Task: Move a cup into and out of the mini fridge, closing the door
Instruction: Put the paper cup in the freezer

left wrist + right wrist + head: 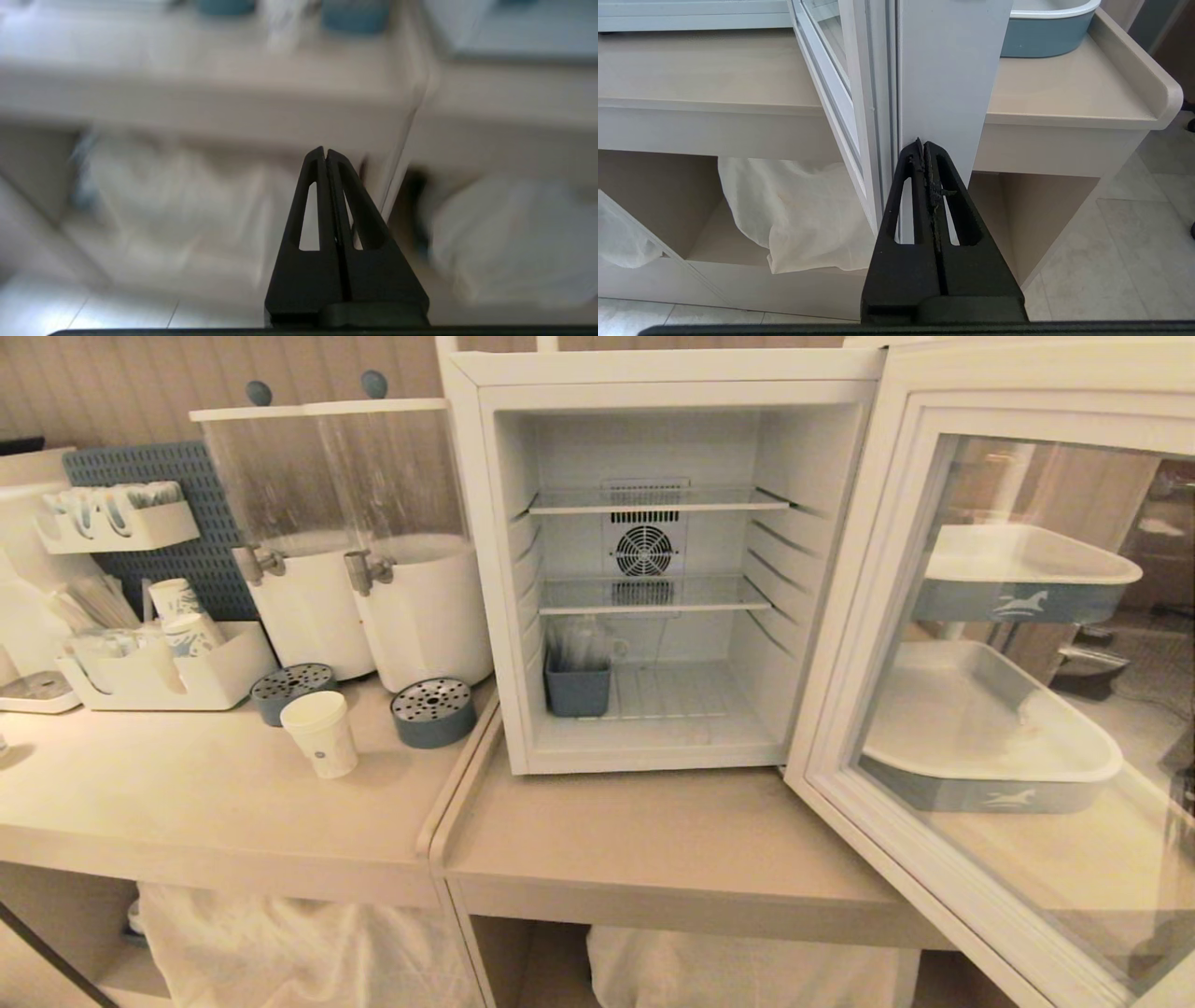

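dispensers (pixel 373 551) | drip trays (pixel 432 711) | blue bin (pixel 577 689) | pegboard (pixel 149 467)

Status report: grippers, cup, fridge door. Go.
Left gripper and right gripper shut, empty, low. Cup on counter left of mini fridge. Door wide open.

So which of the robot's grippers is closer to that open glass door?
Right. The right gripper sits just below the door edge; the left gripper is low before the counter, door out of its view.
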